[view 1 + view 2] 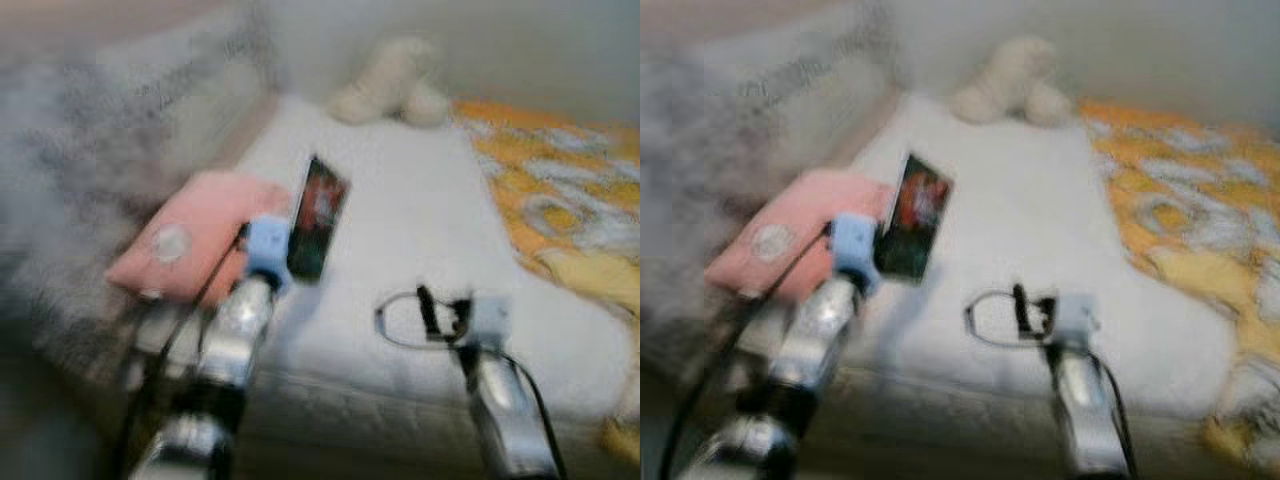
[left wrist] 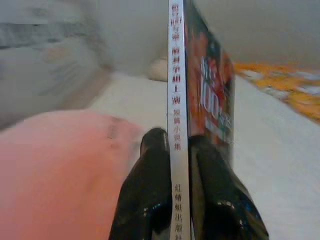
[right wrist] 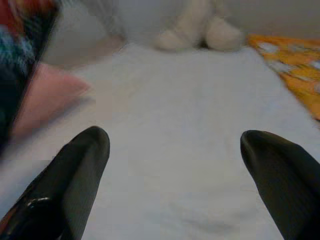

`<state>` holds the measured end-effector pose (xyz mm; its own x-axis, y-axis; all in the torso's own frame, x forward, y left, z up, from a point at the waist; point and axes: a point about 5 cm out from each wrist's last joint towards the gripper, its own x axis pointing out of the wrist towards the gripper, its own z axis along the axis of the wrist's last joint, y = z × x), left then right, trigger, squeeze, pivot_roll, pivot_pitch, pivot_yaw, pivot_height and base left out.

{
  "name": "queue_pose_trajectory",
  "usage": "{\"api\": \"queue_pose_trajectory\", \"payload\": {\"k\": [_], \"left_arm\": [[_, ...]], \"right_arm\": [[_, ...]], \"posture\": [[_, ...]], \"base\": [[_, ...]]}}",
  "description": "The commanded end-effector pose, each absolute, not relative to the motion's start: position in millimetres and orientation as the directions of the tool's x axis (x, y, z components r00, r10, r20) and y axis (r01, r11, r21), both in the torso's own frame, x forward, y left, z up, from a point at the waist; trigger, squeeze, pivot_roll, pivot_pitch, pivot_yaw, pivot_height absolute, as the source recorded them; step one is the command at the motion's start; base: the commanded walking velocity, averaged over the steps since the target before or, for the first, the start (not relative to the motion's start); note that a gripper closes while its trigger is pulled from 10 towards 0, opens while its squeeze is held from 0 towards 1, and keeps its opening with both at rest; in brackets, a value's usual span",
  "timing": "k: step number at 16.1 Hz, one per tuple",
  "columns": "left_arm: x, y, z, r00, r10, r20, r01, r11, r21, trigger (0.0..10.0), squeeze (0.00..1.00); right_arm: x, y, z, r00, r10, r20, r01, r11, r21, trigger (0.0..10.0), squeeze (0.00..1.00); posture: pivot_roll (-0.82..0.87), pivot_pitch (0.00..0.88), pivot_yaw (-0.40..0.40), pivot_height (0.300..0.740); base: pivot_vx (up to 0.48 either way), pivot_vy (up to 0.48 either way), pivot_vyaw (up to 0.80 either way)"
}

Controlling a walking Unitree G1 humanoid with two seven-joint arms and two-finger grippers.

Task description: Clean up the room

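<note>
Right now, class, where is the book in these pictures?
The book is held upright by its spine in the left gripper, above the white bed, just right of the pink pillow on the robot's left.

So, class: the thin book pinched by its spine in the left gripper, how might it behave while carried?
The book probably stays fairly stiff: it stands upright above the left gripper without drooping. It looks thin, so likely light. Its glossy cover could slip between the fingers.

Book (image 2: 178,100) spine: Chinese characters, mostly blurred; "短篇小說集" legible. Cover: large numerals, unreadable.
</note>
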<state>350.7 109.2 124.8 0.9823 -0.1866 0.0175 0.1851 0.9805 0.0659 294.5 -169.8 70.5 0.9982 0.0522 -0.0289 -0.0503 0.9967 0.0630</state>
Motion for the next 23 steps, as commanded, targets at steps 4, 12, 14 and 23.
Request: {"api": "queue_pose_trajectory", "payload": {"k": [4,12,14,23], "left_arm": [[357.2,106.3,134.5,0.982,-0.182,0.041,0.179,0.982,0.062,10.0,0.00],[379.3,90.7,164.4,0.943,-0.327,0.061,0.321,0.943,0.087,10.0,0.00],[379.1,31.1,156.8,0.861,-0.502,-0.075,0.507,0.859,0.071,10.0,0.00],[350.8,-24.5,116.9,0.765,-0.593,-0.250,0.406,0.746,-0.528,10.0,0.00]], "right_arm": [[293.1,-169.0,69.1,0.996,0.079,-0.035,-0.078,0.996,0.045,10.0,0.00],[277.1,-171.8,63.8,0.996,0.071,-0.056,-0.069,0.997,0.045,10.0,0.00],[260.7,-178.9,63.0,0.992,0.089,-0.085,-0.087,0.996,0.017,10.0,0.00],[195.7,-193.5,74.2,0.971,0.137,-0.196,-0.153,0.986,-0.068,10.0,0.00]], "posture": [[0.06,0.000,0.003,0.740],[0.04,0.002,-0.026,0.740],[-0.01,0.089,-0.064,0.740],[-0.22,0.236,-0.158,0.740]], "base": [[0.480,0.000,0.27],[0.155,0.000,0.08],[0.000,0.000,0.00],[0.000,0.000,0.00]]}}
